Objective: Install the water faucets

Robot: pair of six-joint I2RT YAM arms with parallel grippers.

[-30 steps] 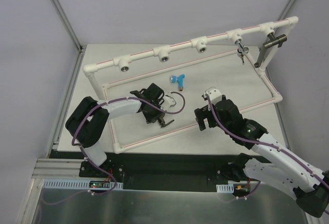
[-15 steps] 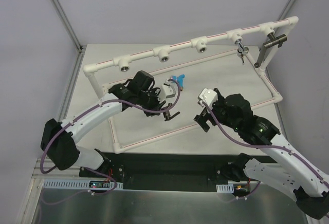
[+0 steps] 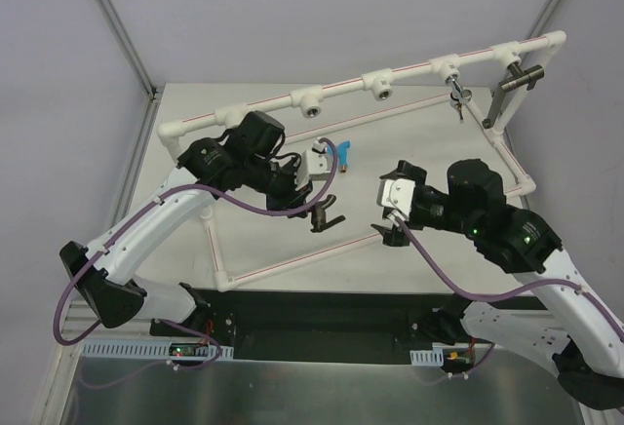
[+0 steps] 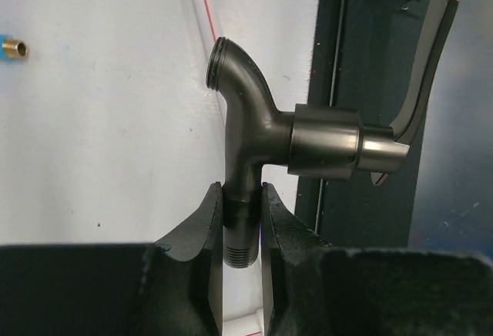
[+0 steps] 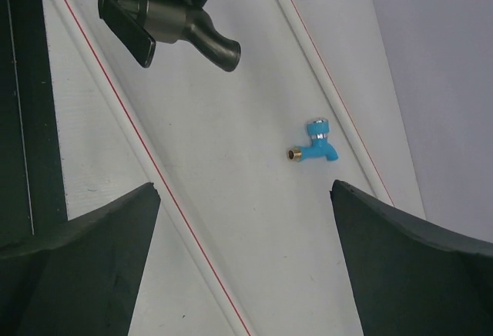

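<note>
The dark grey faucet [image 4: 262,143] is clenched in the left jaws by just its thin stem (blue faucet [image 5: 316,145] lying on the tabletop [image 5: 231,213] ahead of the wide-open, empty right jaws), so it could get twisted askew and cross-threaded when pressed into a socket [image 3: 310,105].

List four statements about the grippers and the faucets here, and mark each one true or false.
1. The left gripper is shut on the dark grey faucet. True.
2. The right gripper holds the blue faucet. False: the right gripper is open and empty, and the blue faucet lies on the table.
3. The left fingers clamp the dark grey faucet by its lever. False: they clamp its neck next to the threaded end.
4. The blue faucet lies apart from both grippers. True.
</note>
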